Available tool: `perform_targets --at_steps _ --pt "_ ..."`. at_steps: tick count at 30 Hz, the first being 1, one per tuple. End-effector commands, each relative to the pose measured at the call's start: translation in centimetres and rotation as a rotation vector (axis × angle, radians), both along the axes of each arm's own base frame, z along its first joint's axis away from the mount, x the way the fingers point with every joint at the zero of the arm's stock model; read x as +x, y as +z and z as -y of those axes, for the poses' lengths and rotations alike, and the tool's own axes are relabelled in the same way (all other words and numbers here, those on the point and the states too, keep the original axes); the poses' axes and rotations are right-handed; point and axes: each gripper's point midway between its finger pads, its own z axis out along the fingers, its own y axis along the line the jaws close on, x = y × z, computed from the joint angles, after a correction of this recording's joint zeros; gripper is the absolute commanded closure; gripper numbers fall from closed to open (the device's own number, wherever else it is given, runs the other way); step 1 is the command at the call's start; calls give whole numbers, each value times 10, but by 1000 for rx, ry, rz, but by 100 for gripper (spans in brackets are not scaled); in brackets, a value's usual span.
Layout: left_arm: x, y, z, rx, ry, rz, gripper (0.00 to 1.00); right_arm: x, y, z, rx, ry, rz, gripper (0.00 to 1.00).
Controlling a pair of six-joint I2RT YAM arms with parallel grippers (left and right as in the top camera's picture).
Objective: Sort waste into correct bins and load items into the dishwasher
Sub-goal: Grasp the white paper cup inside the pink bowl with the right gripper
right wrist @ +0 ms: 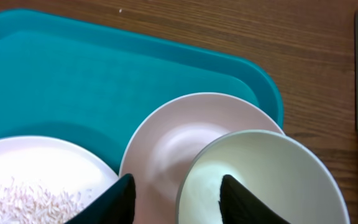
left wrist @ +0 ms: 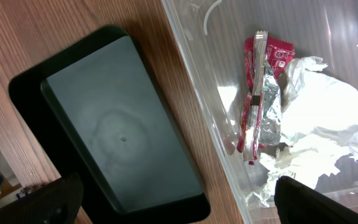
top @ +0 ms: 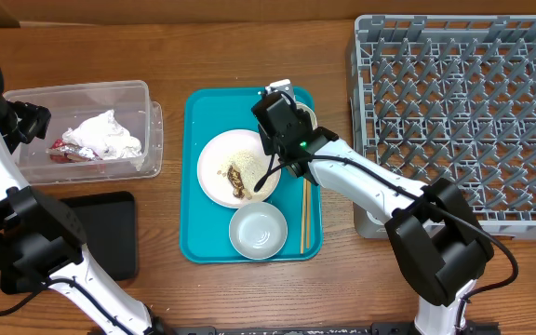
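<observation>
Grey plastic dish rack (top: 459,121) at right, nothing loaded yet. Beside it, teal tray (top: 203,112) carrying plate (top: 223,154) with rice (top: 237,164), grey bowl (top: 258,230), chopsticks (top: 304,214). At left, clear tub (top: 82,88), napkins (top: 105,135) inside; black tray (top: 100,233) just beside. Astride the rim of the white cup (right wrist: 260,180), over the pink bowl (right wrist: 166,130): right gripper (right wrist: 176,186), fingers apart, probably to lift it rackward. Above tub edge and black tray: left gripper (left wrist: 179,186), spread wide, gripping nothing.

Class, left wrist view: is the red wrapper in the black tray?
No, the red wrapper lies inside the clear tub, beside the black tray.
</observation>
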Motion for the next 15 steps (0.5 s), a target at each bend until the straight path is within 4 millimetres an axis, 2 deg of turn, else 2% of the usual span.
perform_targets --at_steps 1,7,12,15 --pt "-2 15 2 20 11 37 0 5 11 -5 16 -1 26 65" --pt "-2 15 2 20 11 37 0 3 -5 -5 -5 1 -4 73" --pt "-2 15 2 20 11 37 0 5 -1 -6 3 1 7 77" --pt "-2 15 2 20 11 37 0 8 6 -9 13 1 18 86"
